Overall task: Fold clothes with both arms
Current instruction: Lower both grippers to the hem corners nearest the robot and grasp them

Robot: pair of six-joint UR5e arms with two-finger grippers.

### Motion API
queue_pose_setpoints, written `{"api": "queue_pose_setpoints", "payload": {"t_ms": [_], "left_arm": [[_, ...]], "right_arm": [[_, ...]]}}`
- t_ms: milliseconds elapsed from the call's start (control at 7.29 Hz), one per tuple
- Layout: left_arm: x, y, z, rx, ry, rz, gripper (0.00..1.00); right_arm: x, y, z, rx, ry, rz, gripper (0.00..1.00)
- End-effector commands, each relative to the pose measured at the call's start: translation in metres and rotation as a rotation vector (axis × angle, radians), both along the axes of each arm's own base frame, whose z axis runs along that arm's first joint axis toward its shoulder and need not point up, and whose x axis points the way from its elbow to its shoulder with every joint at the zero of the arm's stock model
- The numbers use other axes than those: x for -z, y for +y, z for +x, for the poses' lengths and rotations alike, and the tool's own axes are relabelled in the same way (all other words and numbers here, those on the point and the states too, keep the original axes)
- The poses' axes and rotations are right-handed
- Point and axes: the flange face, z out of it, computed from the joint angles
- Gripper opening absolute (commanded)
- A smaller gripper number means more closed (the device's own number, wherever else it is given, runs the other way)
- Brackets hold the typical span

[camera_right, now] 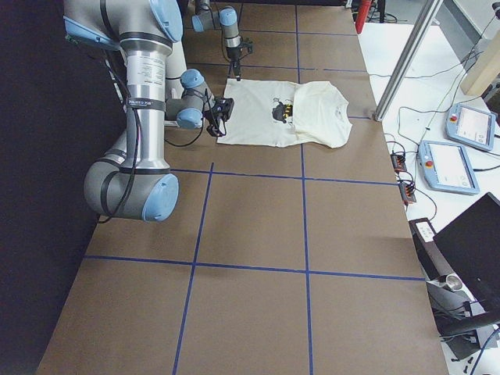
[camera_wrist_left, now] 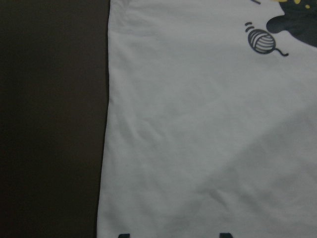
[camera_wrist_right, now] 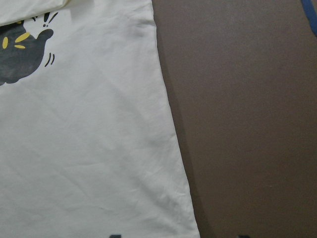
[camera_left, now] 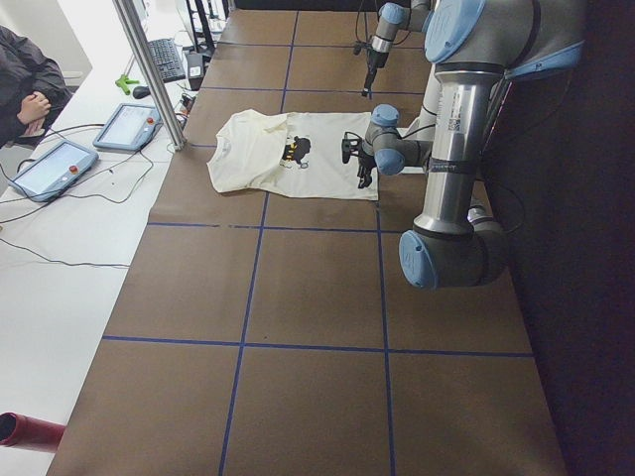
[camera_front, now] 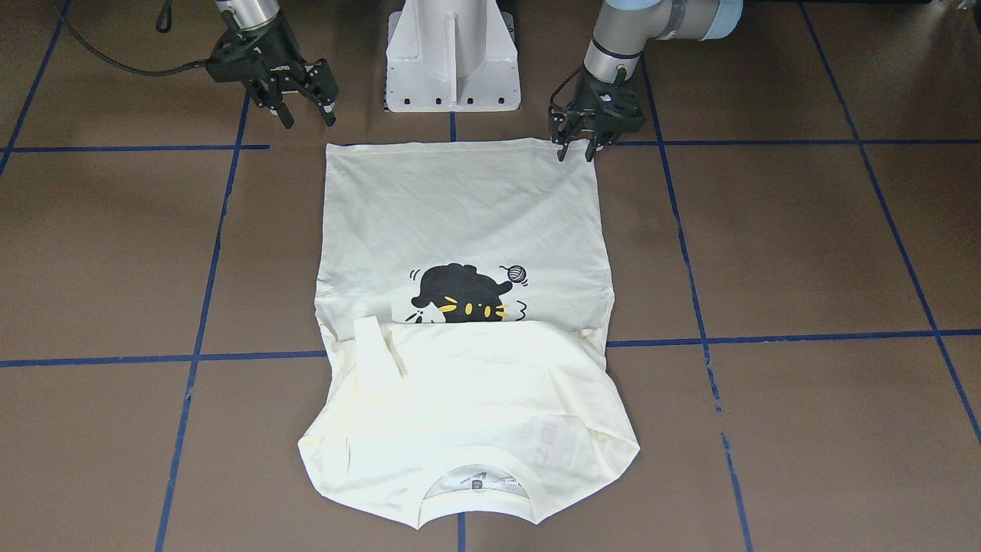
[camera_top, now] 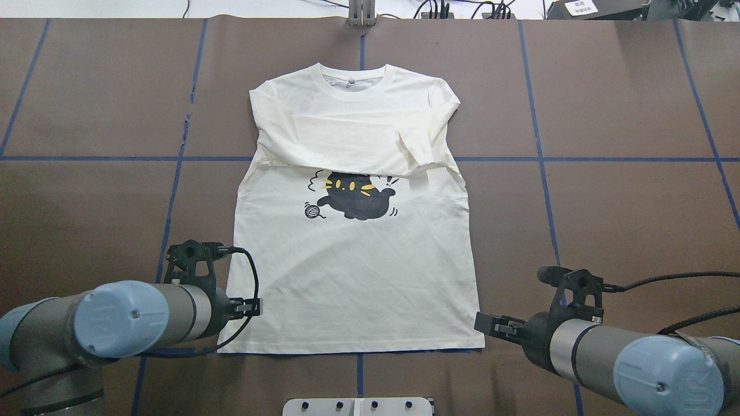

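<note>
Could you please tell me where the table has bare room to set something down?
The brown table is bare on both sides of the T-shirt. Crowded spots: the hem's two corners, where the left gripper and right gripper hang, and the white base between them.

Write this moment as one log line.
shirt: flat, sleeves folded in | left gripper: open, over hem corner | right gripper: open, near other hem corner | nothing held

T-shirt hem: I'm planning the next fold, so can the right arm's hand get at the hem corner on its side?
Probably yes. The right hand hangs open just beside that hem corner of the T-shirt, with only bare table showing between them.
</note>
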Motion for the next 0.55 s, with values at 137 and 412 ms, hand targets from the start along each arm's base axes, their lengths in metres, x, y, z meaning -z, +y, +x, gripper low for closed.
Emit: {"api": "queue_pose_setpoints", "payload": {"t_ms": [137,412], "left_arm": [[-0.018,0.024,0.006,-0.032,-0.038,-0.011,0.57],[-0.027,0.026,0.003,-0.035,-0.058,-0.015,0.55]], "right_arm": [[-0.001,0.0,0.0,-0.003,0.003,0.0,0.84],[-0.001,-0.001,0.0,-0.009,0.004,0.005,0.84]]}}
